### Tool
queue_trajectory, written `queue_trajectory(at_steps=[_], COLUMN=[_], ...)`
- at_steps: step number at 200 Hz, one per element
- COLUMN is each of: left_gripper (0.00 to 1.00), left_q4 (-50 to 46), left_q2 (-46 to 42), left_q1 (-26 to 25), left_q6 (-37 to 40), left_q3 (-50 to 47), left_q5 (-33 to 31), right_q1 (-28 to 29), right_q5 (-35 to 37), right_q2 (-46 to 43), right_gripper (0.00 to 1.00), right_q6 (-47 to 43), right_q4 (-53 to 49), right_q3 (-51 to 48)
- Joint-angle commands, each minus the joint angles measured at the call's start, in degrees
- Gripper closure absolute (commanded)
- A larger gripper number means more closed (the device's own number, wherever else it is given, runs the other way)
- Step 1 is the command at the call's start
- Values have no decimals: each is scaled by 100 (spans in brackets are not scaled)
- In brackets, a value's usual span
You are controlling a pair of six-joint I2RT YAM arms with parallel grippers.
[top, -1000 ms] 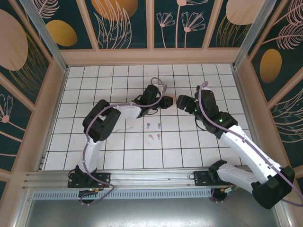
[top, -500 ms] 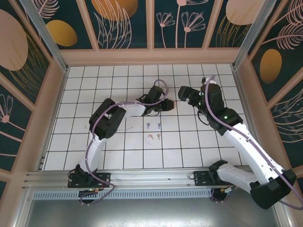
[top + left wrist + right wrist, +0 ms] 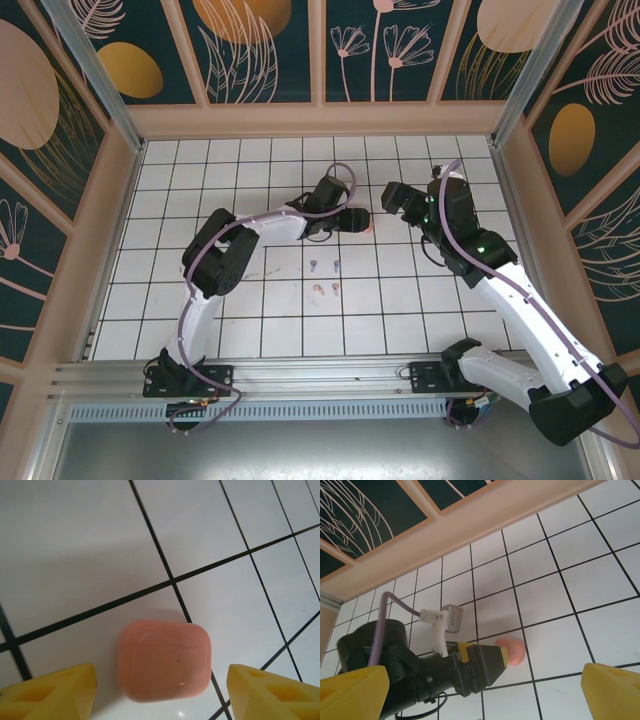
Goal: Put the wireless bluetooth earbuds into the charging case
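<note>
Case [image 3: 165, 661] — coral-pink, rounded, lid shut, seam visible near its top. It lies flat on the white tiled floor [image 3: 200, 180], just beside a crossing of grout lines, mid-field and well apart from the back wall [image 3: 485, 527].

Left gripper [image 3: 355, 222] stands over it with yellow fingers [image 3: 55, 690] spread to either side. There is a gap on both flanks, so nothing is gripped. Right gripper [image 3: 390, 197] hangs just to the right and a little farther back, jaws as wide apart as they go and empty, its camera looking down on the case and the left fingertips.

Earbuds [image 3: 325, 278]: four tiny ones are made out in the top view, a lilac pair and below it a pink pair. They lie loose on the tiles, nearer the bases, well apart from the case. Coral pair: cannot find.

Step, as I judge it: case handling — no bud is in and the lid is not yet up. The next move calls for one gripper to pin the body while the other lifts the lid at the seam. After that comes a fine pinch on each bud, with the stem turned to suit its socket.

Room: open tiles lie on all sides of the case, with no edge close by. The tight spot is the two grippers near each other above it. The buds sit between the arms, and the left elbow is bent out to their left.
</note>
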Motion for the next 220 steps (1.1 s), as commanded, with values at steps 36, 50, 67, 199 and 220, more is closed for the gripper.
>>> queue_trajectory(at_steps=[36,50,67,199,220], left_gripper=[12,9,1,1,1], left_q4=[118,301,661,1409,1490], left_q2=[-1664,-2145,-2818,-4974,-5025], left_q1=[19,46,89,1186,1529], left_q6=[566,613,631,39,-159], left_q3=[-395,-768,-1392,-4066,-4243], left_q5=[-718,-966,-1288,-2998,-2914], right_q1=[-49,-56,-55,956,1057], right_q5=[-192,-326,-525,-847,-841], right_q2=[127,321,639,5062,5799], right_gripper=[2,4,7,20,22], right_q6=[130,159,258,885,1039], right_q4=[-215,-255,-286,-1285,-1635], right_q3=[215,236,270,2889,3608])
